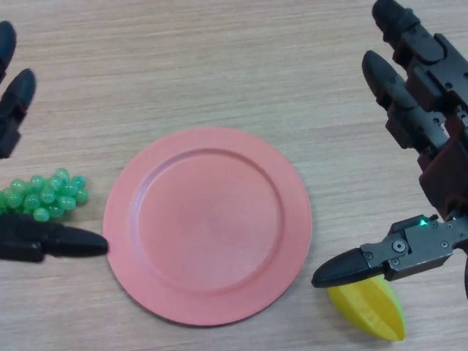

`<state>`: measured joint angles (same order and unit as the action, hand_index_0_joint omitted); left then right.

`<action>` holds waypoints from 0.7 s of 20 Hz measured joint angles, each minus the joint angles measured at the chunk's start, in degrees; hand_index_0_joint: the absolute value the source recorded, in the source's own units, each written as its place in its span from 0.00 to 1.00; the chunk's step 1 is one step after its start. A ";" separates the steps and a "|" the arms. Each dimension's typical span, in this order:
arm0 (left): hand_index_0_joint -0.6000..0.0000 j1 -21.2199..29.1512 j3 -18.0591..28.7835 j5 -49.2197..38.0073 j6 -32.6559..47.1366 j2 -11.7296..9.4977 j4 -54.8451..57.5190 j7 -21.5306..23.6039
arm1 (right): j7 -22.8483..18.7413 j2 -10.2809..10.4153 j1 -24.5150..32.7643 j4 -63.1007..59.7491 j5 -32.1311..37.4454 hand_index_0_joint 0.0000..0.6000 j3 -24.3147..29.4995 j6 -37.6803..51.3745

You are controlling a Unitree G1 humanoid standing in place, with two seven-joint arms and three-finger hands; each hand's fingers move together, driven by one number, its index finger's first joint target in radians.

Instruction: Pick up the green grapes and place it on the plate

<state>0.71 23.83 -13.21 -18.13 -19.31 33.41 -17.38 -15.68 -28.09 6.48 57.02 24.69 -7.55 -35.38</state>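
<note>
The step in hand was the approach to the pick: nothing had been lifted yet. The grapes [45, 194] lay on the table [219, 58] at the left edge of the frame, just beside the plate's left rim but not on it. The left hand [16, 102] bracketed them, with straight fingers [18, 91] above in the upper left and the thumb [62, 241] stretched out just below the bunch, so the hand stood wide and held nothing. Whether the thumb touched the grapes could not be told.

The next move, as I judged it, called for the fingers and thumb to close round the bunch, then a lift and a short carry rightward over the rim.

The plate [212, 303], pink and round, sat at the centre of the frame and held nothing.

The right hand [431, 175] showed at the right edge, spread wide and empty, its thumb reaching over a yellow fruit [373, 311] at the lower right, apart from the plate.
</note>
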 measured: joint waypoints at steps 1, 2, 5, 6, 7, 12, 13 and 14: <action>1.00 0.94 0.12 3.76 4.43 -1.58 -4.92 -0.26 | 0.05 0.32 -0.09 0.01 -0.09 0.00 0.08 0.00; 1.00 1.68 0.16 5.98 6.47 -2.54 -7.93 -0.30 | 0.34 0.75 -0.10 -0.01 -0.36 0.00 0.16 0.00; 1.00 4.02 0.02 14.58 14.68 -5.63 -19.69 -0.82 | 1.02 1.02 -0.47 -0.01 -0.41 0.00 0.53 -0.01; 1.00 4.58 -0.01 16.38 15.38 -6.13 -21.69 -0.82 | 1.02 1.02 -0.46 0.00 -0.41 0.00 0.61 -0.01; 1.00 4.95 -0.23 17.27 16.15 -6.71 -23.56 -0.82 | 0.97 0.97 -0.50 0.00 -0.40 0.00 0.82 -0.01; 1.00 5.11 -1.41 26.85 21.24 -8.02 -32.28 -0.83 | 0.71 0.60 -0.50 0.00 -0.28 0.00 0.91 -0.01; 1.00 4.90 -2.75 30.90 22.37 -8.59 -34.13 -0.87 | 0.71 0.59 -0.56 0.00 -0.23 0.00 1.16 -0.01; 1.00 4.85 -3.54 32.41 23.28 -9.18 -35.57 -1.80 | 0.71 0.59 -0.64 -0.01 -0.23 0.00 1.19 -0.01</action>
<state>5.56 20.29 19.20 5.15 -28.48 -2.16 -19.18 -14.97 -27.50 5.84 57.02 24.46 -6.37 -35.39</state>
